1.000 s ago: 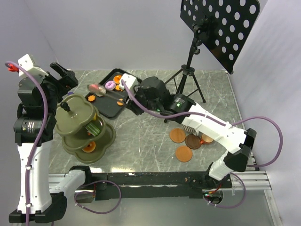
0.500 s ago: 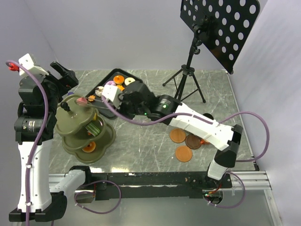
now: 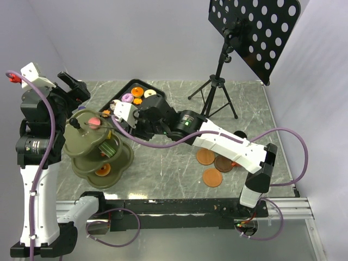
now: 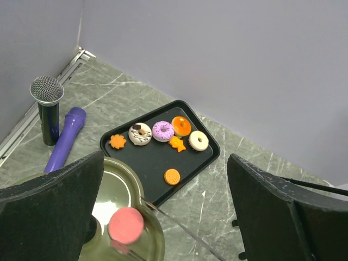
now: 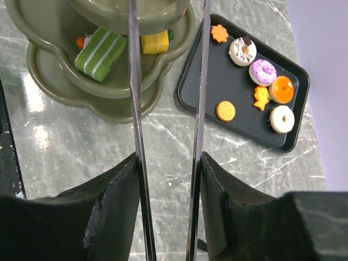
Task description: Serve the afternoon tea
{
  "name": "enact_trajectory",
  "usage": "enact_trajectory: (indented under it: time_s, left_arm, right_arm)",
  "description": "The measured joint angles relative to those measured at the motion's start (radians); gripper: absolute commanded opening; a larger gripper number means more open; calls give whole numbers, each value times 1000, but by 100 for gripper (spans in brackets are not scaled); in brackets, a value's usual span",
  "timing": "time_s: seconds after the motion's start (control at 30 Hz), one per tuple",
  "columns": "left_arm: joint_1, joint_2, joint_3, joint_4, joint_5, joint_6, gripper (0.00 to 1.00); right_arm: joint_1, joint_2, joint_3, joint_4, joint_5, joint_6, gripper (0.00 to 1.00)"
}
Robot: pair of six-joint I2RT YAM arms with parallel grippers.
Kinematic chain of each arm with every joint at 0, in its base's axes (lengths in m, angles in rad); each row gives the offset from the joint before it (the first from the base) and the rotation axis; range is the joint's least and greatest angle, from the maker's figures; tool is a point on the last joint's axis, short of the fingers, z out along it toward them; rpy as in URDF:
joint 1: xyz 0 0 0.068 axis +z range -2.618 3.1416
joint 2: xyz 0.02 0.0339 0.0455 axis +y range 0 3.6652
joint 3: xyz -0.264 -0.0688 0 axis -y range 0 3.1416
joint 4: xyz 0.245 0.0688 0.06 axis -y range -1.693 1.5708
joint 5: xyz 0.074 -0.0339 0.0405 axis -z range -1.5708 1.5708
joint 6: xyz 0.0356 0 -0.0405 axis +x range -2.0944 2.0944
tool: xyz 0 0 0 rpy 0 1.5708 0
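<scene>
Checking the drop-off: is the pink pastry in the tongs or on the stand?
On the stand's top tier: the pink pastry lies flat there, and the tongs are spread.

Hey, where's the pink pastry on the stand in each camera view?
Top external: pink pastry on the stand's top tier, left of centre.
Left wrist: pink pastry at bottom left, on that same tier.
Right wrist: not in it; the tongs and lower tiers show.
Shared landmark: the tray.

Plain grey walls [image 3: 136, 32], green marbled tabletop [image 3: 163, 163], black tripod [image 3: 222, 62] bearing perforated, possibly metal, panel [image 3: 255, 30]
</scene>
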Motion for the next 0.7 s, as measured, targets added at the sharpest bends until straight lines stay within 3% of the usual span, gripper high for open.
enact_trajectory:
  time_s: [0.33,0.7]
  left_arm:
    - [0,1,0,0,4,2,100]
    - [0,3,0,0,0,4,100]
  right_arm:
    - [0,5,3,9,13,-3,52]
    - [-34,-10,-21,122,141,73,52]
